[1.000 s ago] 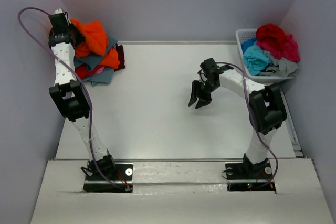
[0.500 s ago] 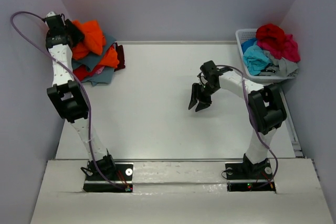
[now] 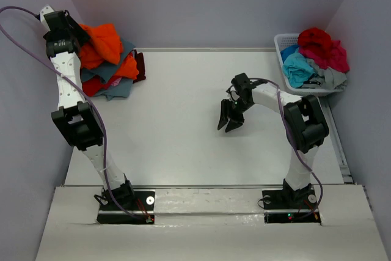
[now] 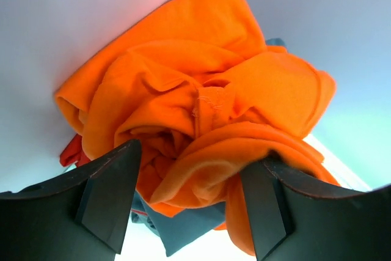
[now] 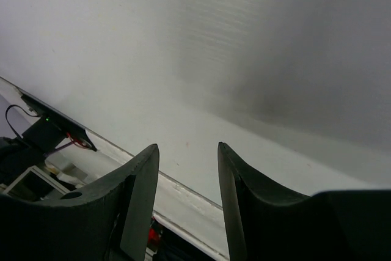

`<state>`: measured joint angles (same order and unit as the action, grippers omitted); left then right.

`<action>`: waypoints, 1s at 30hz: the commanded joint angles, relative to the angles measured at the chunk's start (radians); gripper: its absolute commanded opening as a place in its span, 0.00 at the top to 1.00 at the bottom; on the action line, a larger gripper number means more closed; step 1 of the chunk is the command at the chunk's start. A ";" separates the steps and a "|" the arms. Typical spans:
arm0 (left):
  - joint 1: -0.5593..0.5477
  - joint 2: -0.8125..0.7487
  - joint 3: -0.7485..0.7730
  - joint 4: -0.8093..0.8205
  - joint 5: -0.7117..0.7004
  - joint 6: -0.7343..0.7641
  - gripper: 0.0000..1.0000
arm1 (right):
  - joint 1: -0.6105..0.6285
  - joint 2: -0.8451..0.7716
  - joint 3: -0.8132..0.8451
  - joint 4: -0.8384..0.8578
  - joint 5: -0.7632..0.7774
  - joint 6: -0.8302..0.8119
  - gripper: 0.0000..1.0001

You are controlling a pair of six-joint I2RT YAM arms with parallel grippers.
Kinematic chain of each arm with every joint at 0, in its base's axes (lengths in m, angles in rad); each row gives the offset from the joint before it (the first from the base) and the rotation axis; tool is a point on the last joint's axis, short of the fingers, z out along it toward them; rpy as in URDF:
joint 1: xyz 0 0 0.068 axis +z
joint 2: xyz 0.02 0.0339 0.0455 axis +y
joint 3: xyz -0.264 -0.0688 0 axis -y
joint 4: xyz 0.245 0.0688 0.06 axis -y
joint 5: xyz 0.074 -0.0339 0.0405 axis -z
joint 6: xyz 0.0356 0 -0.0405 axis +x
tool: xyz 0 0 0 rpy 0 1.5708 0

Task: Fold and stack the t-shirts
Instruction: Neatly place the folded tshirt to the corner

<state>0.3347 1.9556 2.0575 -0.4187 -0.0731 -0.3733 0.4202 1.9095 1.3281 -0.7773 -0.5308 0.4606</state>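
A loose pile of t-shirts lies at the table's far left corner, with a bright orange one on top, slate-grey and red ones under it, and a dark crimson one at its edge. My left gripper stands open just left of the pile, against the wall. In the left wrist view the crumpled orange shirt bulges between the spread fingers of that gripper, and nothing is pinched. My right gripper hangs open and empty over the bare table, as its wrist view also shows.
A white slatted basket at the far right holds more shirts: red, turquoise, crimson and grey. Walls close in on the left, back and right. The left arm's purple cable loops toward the left wall.
My left gripper has opened and let go of the orange shirt, drawing back up and left toward the wall. The right gripper has drifted slightly lower.
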 commanded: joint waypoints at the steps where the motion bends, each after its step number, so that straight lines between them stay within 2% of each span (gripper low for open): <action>1: -0.013 0.047 0.208 -0.067 0.009 -0.009 0.25 | 0.006 0.028 0.072 0.009 -0.029 -0.046 0.51; 4: -0.026 0.132 0.331 -0.138 0.047 -0.001 0.27 | 0.006 0.042 0.086 -0.005 -0.031 -0.057 0.51; 11: -0.060 0.158 0.277 -0.121 0.133 0.005 0.28 | 0.006 0.051 0.083 -0.001 -0.023 -0.054 0.51; 17: -0.079 0.203 0.282 -0.161 0.134 0.024 0.29 | 0.006 0.051 0.059 0.006 -0.024 -0.051 0.51; 21: -0.079 0.218 0.290 -0.212 0.006 0.001 0.31 | 0.006 0.054 0.059 0.000 -0.024 -0.054 0.51; 25: -0.079 0.155 0.199 -0.151 -0.076 -0.022 0.32 | 0.006 0.063 0.068 -0.004 -0.024 -0.054 0.51; 27: -0.079 0.126 0.181 -0.140 -0.125 -0.030 0.35 | 0.006 0.065 0.071 -0.007 -0.024 -0.056 0.51; 28: -0.079 0.117 0.168 -0.140 -0.176 -0.039 0.40 | 0.006 0.066 0.074 -0.008 -0.023 -0.057 0.51; 30: -0.079 0.083 0.135 -0.126 -0.241 -0.041 0.42 | 0.006 0.066 0.074 -0.008 -0.021 -0.059 0.51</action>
<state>0.2527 2.1437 2.2494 -0.5381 -0.1318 -0.3931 0.4202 1.9640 1.3823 -0.7784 -0.5392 0.4202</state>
